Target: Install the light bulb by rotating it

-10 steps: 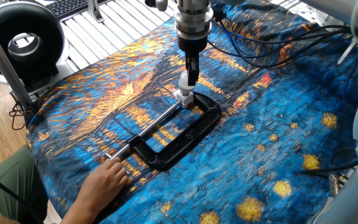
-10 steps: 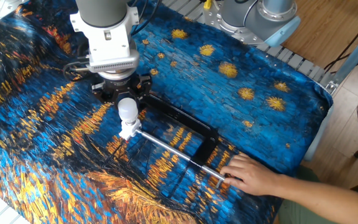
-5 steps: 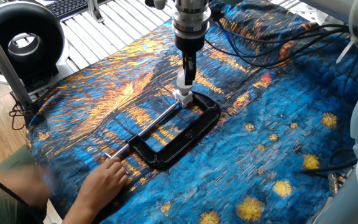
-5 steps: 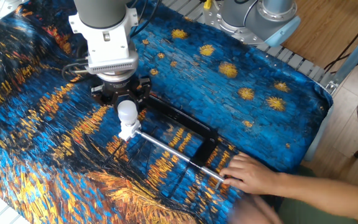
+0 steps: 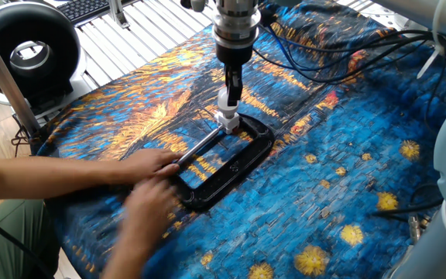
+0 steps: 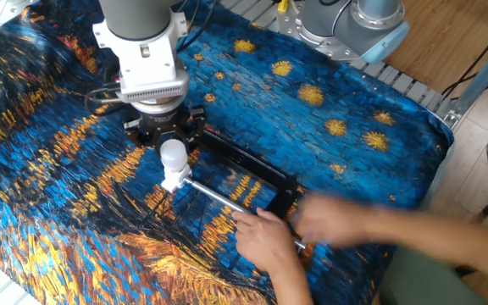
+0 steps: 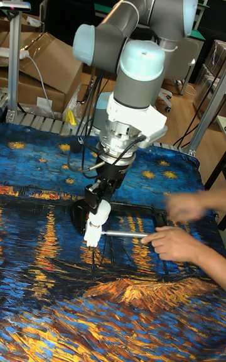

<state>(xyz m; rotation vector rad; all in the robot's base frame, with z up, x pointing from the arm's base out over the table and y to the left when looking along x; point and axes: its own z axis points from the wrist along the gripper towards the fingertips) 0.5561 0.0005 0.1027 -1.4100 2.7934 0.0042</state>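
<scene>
The light bulb (image 5: 226,100), a small frosted-white globe, stands neck-down in a white socket base (image 5: 228,120) at the end of a black C-clamp (image 5: 242,159). My gripper (image 5: 231,87) comes straight down over it, its black fingers (image 6: 154,135) shut on the globe. From the other side, the light bulb (image 6: 172,155) shows below the gripper (image 6: 170,140), above the socket base (image 6: 174,179). In the tall view the light bulb (image 7: 100,212) leans a little under the gripper (image 7: 98,202).
One of a person's hands (image 5: 152,165) (image 6: 265,241) holds the clamp's silver screw rod (image 6: 214,194); the other moves beside the frame. A painted blue-and-orange cloth (image 5: 347,170) covers the table. Cables (image 5: 324,46) trail behind the arm, and a black ring light (image 5: 25,50) stands at the left.
A second hand has come in, and one hand now holds the clamp's rod while the other moves beside the frame. My gripper with the bulb has shifted only slightly.
</scene>
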